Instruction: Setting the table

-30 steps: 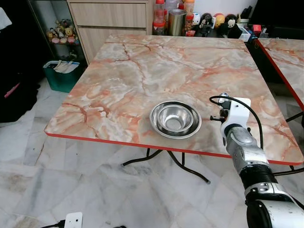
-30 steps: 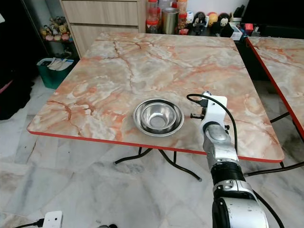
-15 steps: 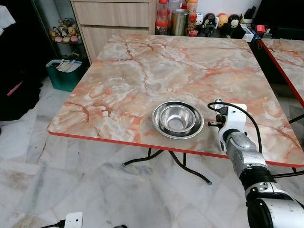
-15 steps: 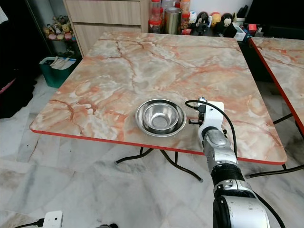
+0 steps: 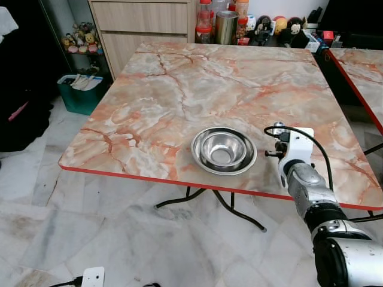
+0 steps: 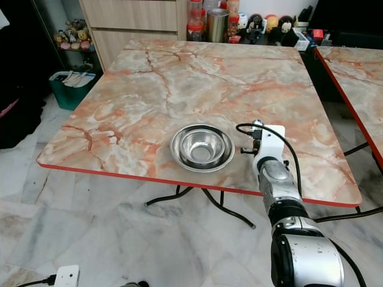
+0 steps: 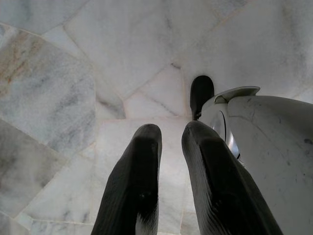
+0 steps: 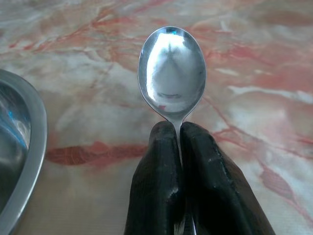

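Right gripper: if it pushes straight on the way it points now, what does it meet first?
Most likely bare tabletop. The right gripper, jaws shut on the spoon, angles down over the marble table beside the steel bowl. The spoon's tip would probably touch the marble first; the bowl sits off to one side. Depth is unclear.

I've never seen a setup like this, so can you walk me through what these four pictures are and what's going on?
A humanoid robot is setting a table. Two pictures come from its head camera, looking down at a marble-patterned table with a steel bowl near the front edge. The other two come from cameras on its wrists. The right wrist picture shows the right tool, two black fingers pinching a spoon by its handle, above the tabletop just beside the bowl. The left tool hangs idle over the tiled floor, fingers slightly apart, holding nothing.
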`<state>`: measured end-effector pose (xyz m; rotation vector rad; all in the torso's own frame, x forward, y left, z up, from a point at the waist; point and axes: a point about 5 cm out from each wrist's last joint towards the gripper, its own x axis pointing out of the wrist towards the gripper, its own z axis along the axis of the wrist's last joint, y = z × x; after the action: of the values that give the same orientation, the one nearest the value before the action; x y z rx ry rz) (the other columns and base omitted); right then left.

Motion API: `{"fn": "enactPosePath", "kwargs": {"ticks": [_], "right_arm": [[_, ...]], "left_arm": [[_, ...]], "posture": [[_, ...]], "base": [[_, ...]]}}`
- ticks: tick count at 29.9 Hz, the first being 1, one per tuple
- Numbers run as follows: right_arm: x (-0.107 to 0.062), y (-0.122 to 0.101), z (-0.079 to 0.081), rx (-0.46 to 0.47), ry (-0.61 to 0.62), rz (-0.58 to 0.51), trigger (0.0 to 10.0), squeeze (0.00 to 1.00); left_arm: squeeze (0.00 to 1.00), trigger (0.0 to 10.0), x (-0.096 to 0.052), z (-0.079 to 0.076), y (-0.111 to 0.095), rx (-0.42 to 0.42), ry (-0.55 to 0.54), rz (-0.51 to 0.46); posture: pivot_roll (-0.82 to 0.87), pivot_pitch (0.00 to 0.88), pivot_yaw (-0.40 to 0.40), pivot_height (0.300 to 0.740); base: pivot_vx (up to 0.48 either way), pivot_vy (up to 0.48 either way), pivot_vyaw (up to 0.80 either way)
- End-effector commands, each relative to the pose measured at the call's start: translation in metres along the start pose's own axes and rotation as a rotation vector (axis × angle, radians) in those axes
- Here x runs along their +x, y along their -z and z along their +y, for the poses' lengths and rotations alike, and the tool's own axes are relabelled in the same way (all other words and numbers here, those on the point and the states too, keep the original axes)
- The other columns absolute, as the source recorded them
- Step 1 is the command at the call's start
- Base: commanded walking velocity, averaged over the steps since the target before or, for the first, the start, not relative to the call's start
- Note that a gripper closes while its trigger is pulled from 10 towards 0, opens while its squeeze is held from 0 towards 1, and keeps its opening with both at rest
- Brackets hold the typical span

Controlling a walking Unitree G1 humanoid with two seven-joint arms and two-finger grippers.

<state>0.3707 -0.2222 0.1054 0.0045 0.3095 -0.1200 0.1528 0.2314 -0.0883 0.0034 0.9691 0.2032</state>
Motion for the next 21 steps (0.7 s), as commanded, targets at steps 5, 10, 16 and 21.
{"fn": "enactPosePath", "kwargs": {"ticks": [5, 10, 16, 21], "right_arm": [[0.002, -0.007, 0.006, 0.019, -0.027, -0.02, 10.0, 0.0], [0.003, -0.006, 0.01, 0.011, -0.043, -0.015, 10.0, 0.0], [0.004, -0.008, 0.013, 0.01, -0.052, -0.013, 10.0, 0.0], [0.003, -0.003, 0.012, 0.004, -0.048, 0.004, 10.0, 0.0]], "left_arm": [[0.0, 10.0, -0.001, 0.003, 0.004, 0.036, -0.008, 0.026], [0.0, 10.0, -0.001, 0.003, 0.004, 0.038, -0.008, 0.027], [0.0, 10.0, -0.001, 0.003, 0.004, 0.04, -0.009, 0.028], [0.0, 10.0, -0.001, 0.002, 0.005, 0.043, -0.008, 0.03]], "posture": [[0.03, 0.124, 0.011, 0.736], [0.03, 0.125, 0.009, 0.736], [0.03, 0.127, 0.006, 0.736], [0.03, 0.13, 0.005, 0.736]], "base": [[0.0, 0.0, 0.0], [0.0, 0.0, 0.0], [0.0, 0.0, 0.0], [0.0, 0.0, 0.0]]}}
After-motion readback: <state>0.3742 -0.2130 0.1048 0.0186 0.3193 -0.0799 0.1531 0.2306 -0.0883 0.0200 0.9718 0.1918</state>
